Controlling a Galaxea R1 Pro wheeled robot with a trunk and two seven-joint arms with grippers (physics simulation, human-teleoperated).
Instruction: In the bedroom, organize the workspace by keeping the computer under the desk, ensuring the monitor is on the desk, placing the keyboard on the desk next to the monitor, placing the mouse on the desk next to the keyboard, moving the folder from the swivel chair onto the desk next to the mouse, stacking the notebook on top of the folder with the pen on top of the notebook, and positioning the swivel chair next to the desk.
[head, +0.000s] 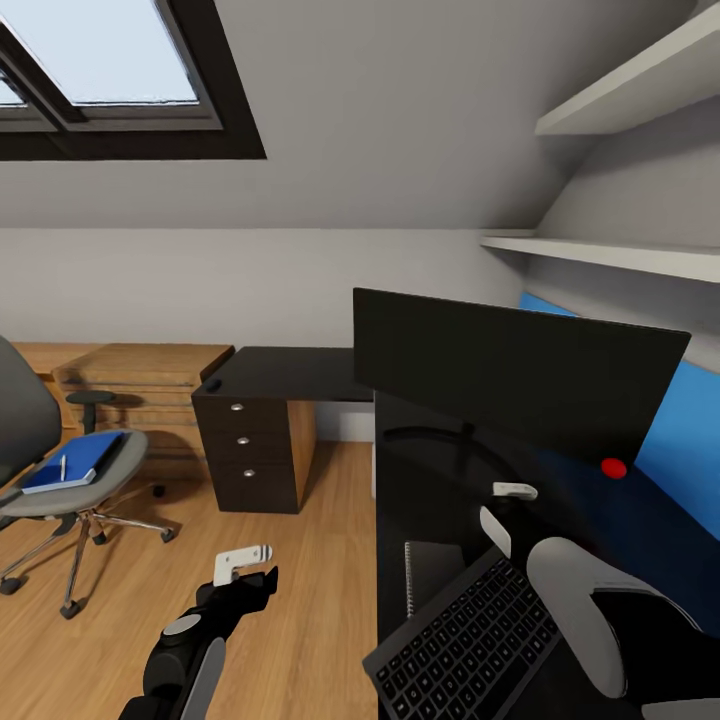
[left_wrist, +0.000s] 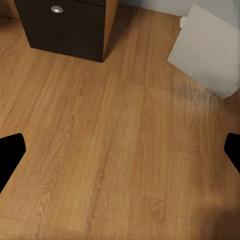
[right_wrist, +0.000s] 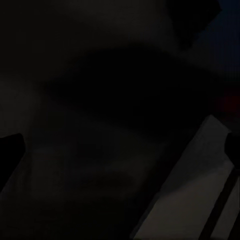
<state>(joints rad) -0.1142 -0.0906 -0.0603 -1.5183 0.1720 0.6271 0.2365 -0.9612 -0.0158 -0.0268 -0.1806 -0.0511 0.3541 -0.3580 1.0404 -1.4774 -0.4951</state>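
Note:
The monitor (head: 520, 370) stands on the black desk (head: 290, 372). In front of it the keyboard (head: 470, 640) lies at an angle, with the dark grey notebook (head: 432, 575) beside it. The mouse (head: 212, 384) sits at the desk's far left corner. On the swivel chair (head: 55, 490) at the left lies the blue folder (head: 80, 460) with the pen (head: 62, 467) on it. The light grey computer (left_wrist: 207, 47) stands on the floor. My left gripper (head: 245, 572) (left_wrist: 120, 150) hangs open over the wooden floor. My right gripper (head: 510, 482) (right_wrist: 120, 150) hovers open over the desk near the monitor's stand.
The desk's drawer unit (head: 255, 450) (left_wrist: 65, 25) stands to the right of the chair. Low wooden shelving (head: 140, 385) lines the back wall. White wall shelves (head: 610, 255) hang above the monitor. Open wooden floor (head: 290, 600) lies below my left arm.

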